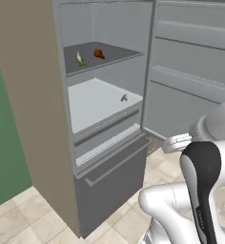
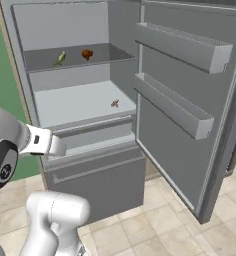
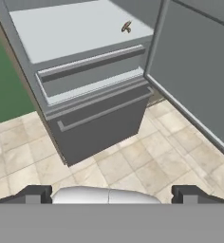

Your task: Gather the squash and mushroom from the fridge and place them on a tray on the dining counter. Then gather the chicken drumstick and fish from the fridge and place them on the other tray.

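Fridge: the tall grey metallic fridge point(image 1: 109, 186) stands with its door point(image 2: 190, 135) swung wide open.
Upper shelf: a small greenish squash point(image 1: 79, 59) and a reddish-brown chicken drumstick point(image 1: 99, 54) lie near each other on the dark grey shelf point(image 1: 119, 53).
Lower shelf: a tiny brownish item point(image 1: 124, 98), too small to identify, sits near the front right corner of the pale shelf point(image 1: 93, 102).
Tool: the two-finger tool point(image 3: 111, 194) hangs released, jaws spread wide and grasping nothing, over the beige tiled floor point(image 3: 133, 166) before the fridge's bottom drawer point(image 3: 97, 126).
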